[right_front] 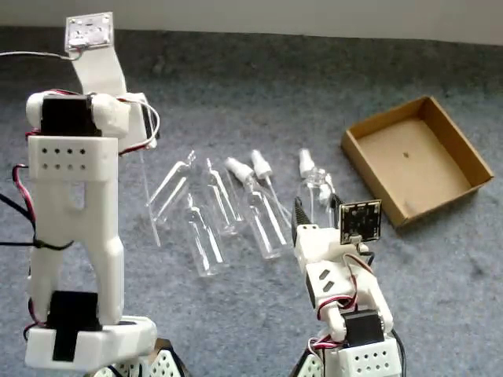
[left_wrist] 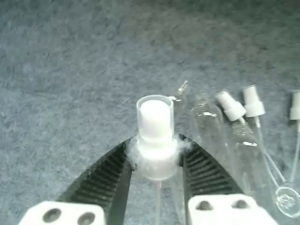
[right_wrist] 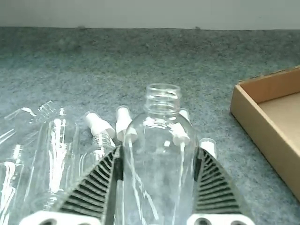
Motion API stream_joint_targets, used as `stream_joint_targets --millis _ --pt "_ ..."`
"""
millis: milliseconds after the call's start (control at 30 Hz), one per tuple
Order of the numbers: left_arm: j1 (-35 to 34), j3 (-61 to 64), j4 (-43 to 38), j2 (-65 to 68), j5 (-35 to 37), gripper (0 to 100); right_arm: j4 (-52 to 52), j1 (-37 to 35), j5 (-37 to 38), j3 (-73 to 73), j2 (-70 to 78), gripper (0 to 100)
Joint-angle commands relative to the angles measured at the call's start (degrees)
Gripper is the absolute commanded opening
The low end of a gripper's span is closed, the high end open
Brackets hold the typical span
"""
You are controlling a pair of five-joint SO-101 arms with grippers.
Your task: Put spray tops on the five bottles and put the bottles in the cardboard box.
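The left gripper (left_wrist: pixel 155 158) pinches a spray top (left_wrist: pixel 154 123) at lower centre. The right gripper (right_wrist: pixel 159 159) clamps an uncapped bottle (right_wrist: pixel 159 124) upright, with the cardboard box (right_wrist: pixel 274 119) at the right edge.

A small robotics test bench, I'd say; grey felt-like covering (right_front: pixel 236 86) over the whole table; pale wall (right_front: pixel 314 12) along the frame's top edge; white plastic arm (right_front: pixel 75 196) at left, loose wiring (right_front: pixel 152 126) showing; second arm (right_front: pixel 350 294) at lower middle.

Glossy clear plastic bottles (right_front: pixel 263 220), matt cardboard box (right_front: pixel 416 161), fuzzy grey cloth (right_front: pixel 236 102).
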Motion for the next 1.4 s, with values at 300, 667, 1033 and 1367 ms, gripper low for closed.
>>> stream_joint_targets --millis 300,667,1033,1367 --pt "20.8 -2.6 -11.0 -21.9 0.2 1 -8.0 -12.0 -0.1 -0.8 -0.7 8.4" --pt "23.5 -2.5 -23.6 -21.8 0.2 1 -11.0 -16.2 -0.1 -0.6 -0.7 8.4" --pt "25.5 23.0 -50.0 -24.4 -7.6 1 -10.9 -16.2 -0.1 1.4 -0.7 8.4" --pt "31.3 43.0 -68.9 -41.5 -7.6 1 -10.9 -16.2 -0.1 1.5 -0.7 8.4"
